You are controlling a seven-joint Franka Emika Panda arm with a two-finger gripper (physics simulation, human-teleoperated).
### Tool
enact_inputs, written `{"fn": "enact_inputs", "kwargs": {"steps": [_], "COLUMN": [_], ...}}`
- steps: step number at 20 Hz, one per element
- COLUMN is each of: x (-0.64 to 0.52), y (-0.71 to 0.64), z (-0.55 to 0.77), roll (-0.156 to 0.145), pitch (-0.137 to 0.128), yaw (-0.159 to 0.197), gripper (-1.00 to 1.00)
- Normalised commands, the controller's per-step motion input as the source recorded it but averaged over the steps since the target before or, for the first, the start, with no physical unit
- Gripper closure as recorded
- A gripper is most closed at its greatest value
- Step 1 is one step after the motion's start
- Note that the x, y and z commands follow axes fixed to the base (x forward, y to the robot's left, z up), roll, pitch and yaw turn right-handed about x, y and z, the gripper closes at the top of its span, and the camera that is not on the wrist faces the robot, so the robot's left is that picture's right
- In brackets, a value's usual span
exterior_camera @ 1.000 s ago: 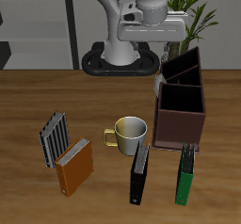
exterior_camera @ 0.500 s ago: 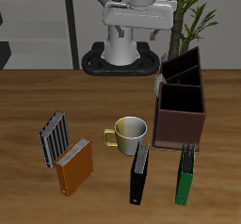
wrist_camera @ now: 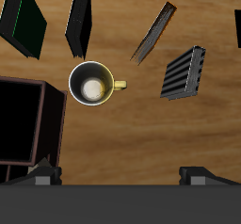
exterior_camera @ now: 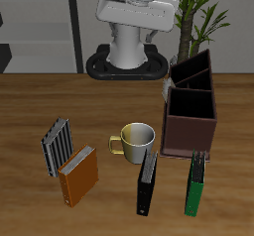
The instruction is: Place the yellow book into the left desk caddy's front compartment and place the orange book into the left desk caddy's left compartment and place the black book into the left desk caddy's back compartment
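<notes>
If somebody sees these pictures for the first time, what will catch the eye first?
Probably the tall dark-brown caddy, standing open-topped toward the back of the table. Next come the pale mug at the middle, with the black book just in front of it, and the orange book near the front edge beside a striped book.

Mug between caddy and books

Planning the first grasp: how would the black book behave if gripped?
The black book looks like a rigid slab, so it probably won't flop. It stands on a narrow edge, slim and long, so a sideways nudge could tip it flat. The mug close behind leaves little room.
</notes>
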Motion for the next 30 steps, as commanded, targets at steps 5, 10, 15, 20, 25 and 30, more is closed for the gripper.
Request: {"fn": "enact_inputs", "kwargs": {"steps": [5,10,15,20,25,30], "x": [0.41,0.45,0.34,0.33,0.29,0.28], "y": [-0.05,-0.14,0.03,-0.06,-0.43,-0.16], "z": [0.08,0.13,0.05,0.11,0.04,0.02], "roll": [-0.037,-0.071,0.076,0.159,0.045,0.111], "pitch": [0.001,-0.023,0.019,-0.017,0.024,-0.025], "yaw": [0.060,0.043,0.008,0.032,-0.032,0.018], "gripper": [-1.00,-1.00,-1.00,-1.00,-1.00,-1.00]}}
